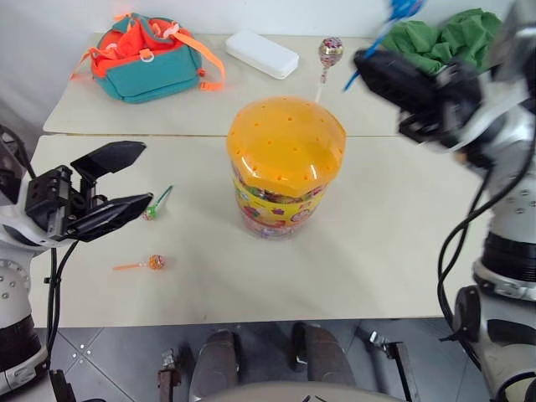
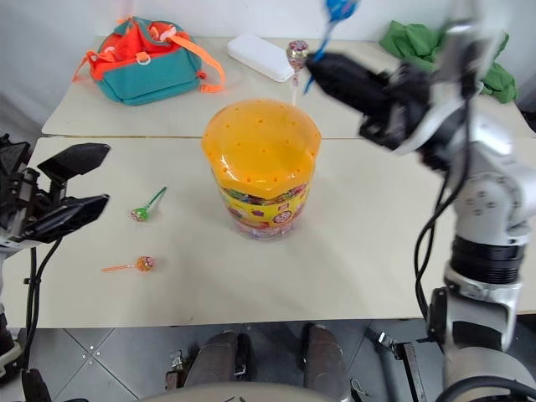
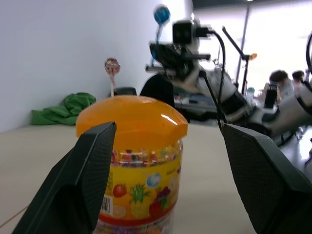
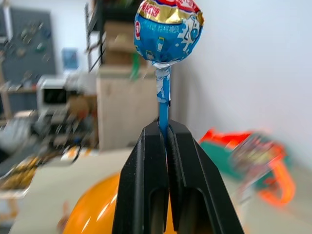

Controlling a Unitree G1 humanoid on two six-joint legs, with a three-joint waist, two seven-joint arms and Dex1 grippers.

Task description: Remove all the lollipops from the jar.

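While the right gripper [image 2: 322, 60] was held up high above the table [image 2: 377, 243], the head views showed its two black fingers pinched shut on the blue stick of a blue lollipop [image 2: 339, 8]. The jar [image 2: 261, 167] stood below that gripper, between the two arms, with its orange lid [image 2: 260, 146] on. A pink lollipop with a pale stick [image 2: 296, 55] stuck up from the lid's far side, close under the right gripper. The left gripper [image 1: 113, 188] hung beside the jar with its fingers wide apart and nothing in them. Just past its fingertips lay a green-stick lollipop [image 1: 156, 205], and nearer the table's front edge lay an orange-stick lollipop [image 1: 149, 263]. Far behind were a teal and orange bag [image 1: 146, 54], a white box [image 1: 261, 53] and a green cloth [image 1: 444, 38].

The left wrist view looked between its own spread fingers [image 3: 78, 180] at the jar's label [image 3: 139, 195], which had pictures of a strawberry, a pineapple and other fruit, and a barcode. I could not read any words on it. People [image 3: 280, 83] sat far off behind the right arm.

The right wrist view showed the blue wrapper up close, with gold and red at the top and small white pictures. Its letters were too small to read. The stick sat tight between the two closed fingers [image 4: 141, 185], with the orange lid below.
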